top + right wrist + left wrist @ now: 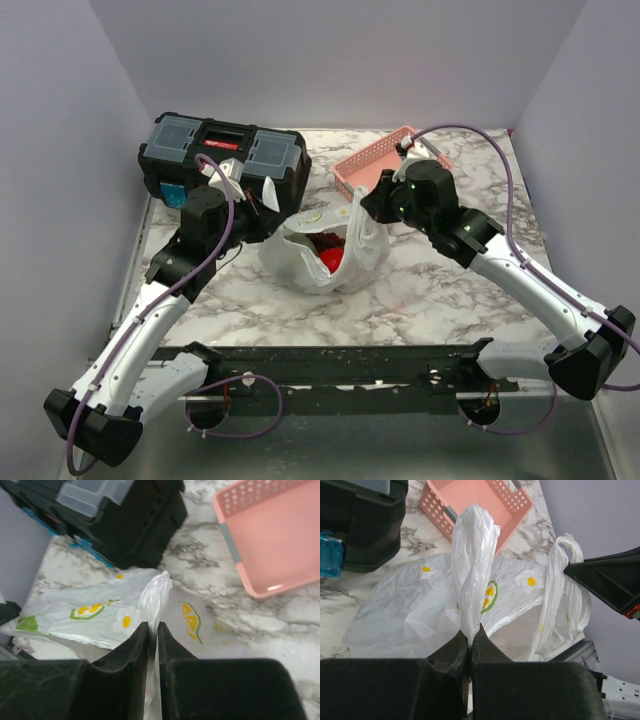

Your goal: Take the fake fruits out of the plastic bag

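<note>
The top external camera looks down from high on the near side of the plastic bag (292,258), mid-frame on the table (430,300). The left wrist camera, close at the bag's left, faces the pink basket (435,500). The right wrist camera, close at its right, faces the black toolbox (135,527). All share the bag.

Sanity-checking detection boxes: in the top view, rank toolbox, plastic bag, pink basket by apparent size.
1. toolbox
2. plastic bag
3. pink basket, though the right arm hides part of it, so bag versus basket is unsure.
</note>
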Motion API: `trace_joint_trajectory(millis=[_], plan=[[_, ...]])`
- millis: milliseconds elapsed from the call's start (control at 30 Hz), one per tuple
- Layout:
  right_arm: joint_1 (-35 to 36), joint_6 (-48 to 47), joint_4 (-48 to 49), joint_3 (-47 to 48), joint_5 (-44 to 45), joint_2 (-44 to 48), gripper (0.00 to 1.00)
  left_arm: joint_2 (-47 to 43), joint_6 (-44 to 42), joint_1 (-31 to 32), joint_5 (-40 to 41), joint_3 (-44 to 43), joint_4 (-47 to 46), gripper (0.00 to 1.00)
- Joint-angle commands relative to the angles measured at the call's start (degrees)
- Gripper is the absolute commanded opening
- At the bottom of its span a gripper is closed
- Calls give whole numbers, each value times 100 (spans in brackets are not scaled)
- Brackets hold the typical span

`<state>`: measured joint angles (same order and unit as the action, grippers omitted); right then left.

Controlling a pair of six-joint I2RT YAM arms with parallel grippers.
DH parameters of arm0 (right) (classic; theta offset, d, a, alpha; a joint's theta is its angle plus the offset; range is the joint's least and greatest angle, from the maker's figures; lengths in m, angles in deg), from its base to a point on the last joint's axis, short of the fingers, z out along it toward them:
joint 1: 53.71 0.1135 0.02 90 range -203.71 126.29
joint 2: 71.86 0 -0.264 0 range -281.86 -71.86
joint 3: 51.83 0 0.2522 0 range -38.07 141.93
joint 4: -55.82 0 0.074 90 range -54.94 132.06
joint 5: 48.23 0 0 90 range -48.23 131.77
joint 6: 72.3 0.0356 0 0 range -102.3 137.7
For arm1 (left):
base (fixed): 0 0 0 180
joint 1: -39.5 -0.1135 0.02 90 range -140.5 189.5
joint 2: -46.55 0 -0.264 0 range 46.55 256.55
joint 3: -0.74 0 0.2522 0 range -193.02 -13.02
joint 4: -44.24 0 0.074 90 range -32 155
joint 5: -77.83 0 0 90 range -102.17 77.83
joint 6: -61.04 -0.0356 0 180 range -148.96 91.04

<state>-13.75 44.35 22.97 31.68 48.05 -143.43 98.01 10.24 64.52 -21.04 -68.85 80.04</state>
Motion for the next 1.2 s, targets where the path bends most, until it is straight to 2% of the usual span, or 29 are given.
trace_joint_trajectory(millis=[0,100,233,333,400,500,567,733,933,1167], plan=[[20,-148,-1580,250,696,56,17,108,244,-144,-757,107,-88,0],[19,-254,-1954,145,635,263,22,68,144,-178,-818,150,-55,0],[19,-357,-2230,328,-10,328,35,-17,58,-216,-854,204,-80,0],[20,-411,-1942,338,-905,387,44,70,-88,-225,-1089,155,-81,0],[20,-345,-1643,384,-1454,341,54,159,-176,-225,-1182,113,-36,0],[28,-161,-1309,638,-2126,97,59,181,-235,-225,-1232,129,-13,0],[27,-25,-1210,831,-2176,-49,65,164,-254,-227,-1235,151,-20,0],[29,-40,-1072,1169,-2249,-309,86,108,-314,-225,-1199,204,-22,0],[27,-136,-1138,1163,-1883,-664,89,110,-325,-230,-1232,178,-45,0],[189,-106,-1196,1165,-1041,-925,83,134,-275,-225,-1272,281,-198,0]])
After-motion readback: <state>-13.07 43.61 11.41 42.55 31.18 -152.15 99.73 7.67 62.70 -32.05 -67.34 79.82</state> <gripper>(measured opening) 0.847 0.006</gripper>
